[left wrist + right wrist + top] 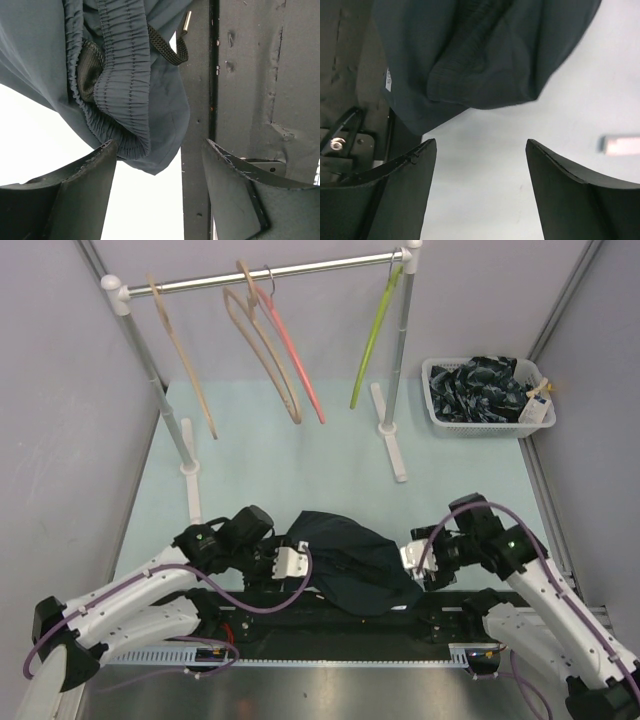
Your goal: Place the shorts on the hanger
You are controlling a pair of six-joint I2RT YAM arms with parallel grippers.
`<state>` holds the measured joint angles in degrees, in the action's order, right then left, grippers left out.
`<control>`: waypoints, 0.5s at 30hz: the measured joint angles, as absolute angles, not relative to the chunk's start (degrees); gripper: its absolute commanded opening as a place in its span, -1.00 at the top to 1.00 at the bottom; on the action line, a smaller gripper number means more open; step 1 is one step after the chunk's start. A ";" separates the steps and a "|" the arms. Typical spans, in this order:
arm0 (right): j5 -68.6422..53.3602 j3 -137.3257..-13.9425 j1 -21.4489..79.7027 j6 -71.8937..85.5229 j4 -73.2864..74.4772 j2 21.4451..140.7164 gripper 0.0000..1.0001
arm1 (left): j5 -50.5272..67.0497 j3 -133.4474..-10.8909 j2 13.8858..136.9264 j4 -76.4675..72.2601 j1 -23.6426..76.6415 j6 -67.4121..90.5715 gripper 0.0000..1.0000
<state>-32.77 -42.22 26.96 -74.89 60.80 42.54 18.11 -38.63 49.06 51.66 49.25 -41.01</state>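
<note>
Shorts (350, 560) lie crumpled at the near edge of the table (300, 465), between your two grippers. Your left gripper (290, 562) stands wide open, the elastic waistband right at one fingertip. Your right gripper (412, 562) also gapes, holding nothing, with the fabric just ahead of it. You'll find the lime-green hanger (372, 340) well apart, at the right end of the rail (320, 268), close against the rack's right post (398, 350). A pink hanger (300, 365) and wooden hangers (262, 350) share the rail further left. A white basket (480, 427) of clothes sits far right.
</note>
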 measured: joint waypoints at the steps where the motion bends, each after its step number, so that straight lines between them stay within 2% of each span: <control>1: -32.77 -40.71 27.77 -76.93 60.75 40.53 -0.51 | 18.33 -38.63 49.08 51.64 49.25 -41.01 -0.47; 5: -32.32 -36.71 33.08 -82.11 58.22 34.59 -0.51 | 18.85 -38.63 50.19 51.62 48.93 -40.99 -0.48; 15: -27.09 -29.76 44.73 -92.31 52.05 33.04 -0.45 | 21.87 -38.76 52.88 51.57 46.68 -40.34 -0.53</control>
<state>-27.09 -29.76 44.73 -92.31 52.05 33.04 21.87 -38.76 52.88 51.57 46.68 -40.34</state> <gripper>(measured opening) 0.738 0.758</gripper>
